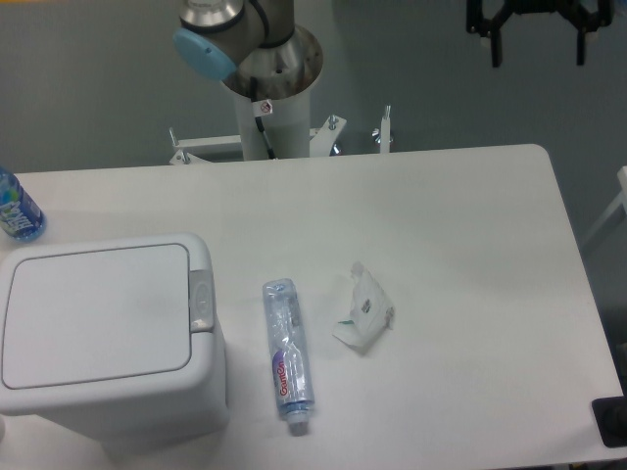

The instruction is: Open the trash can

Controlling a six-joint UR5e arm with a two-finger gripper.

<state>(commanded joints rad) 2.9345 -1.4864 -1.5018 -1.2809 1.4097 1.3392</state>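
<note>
Fingers (498, 44): spread apart, empty, high at the far right. Trash can (103, 333): well apart, down and across to the left; lid shut, grey button strip (201, 300) facing them.

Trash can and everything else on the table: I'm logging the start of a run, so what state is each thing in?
Trash can: upright, lid shut.
Clear bottle: lying on its side, right of the can.
Crumpled wrapper: lying loose on the table.
Blue bottle: at the left edge, partly cut off.
Tool: high above the table, open, empty.
</note>
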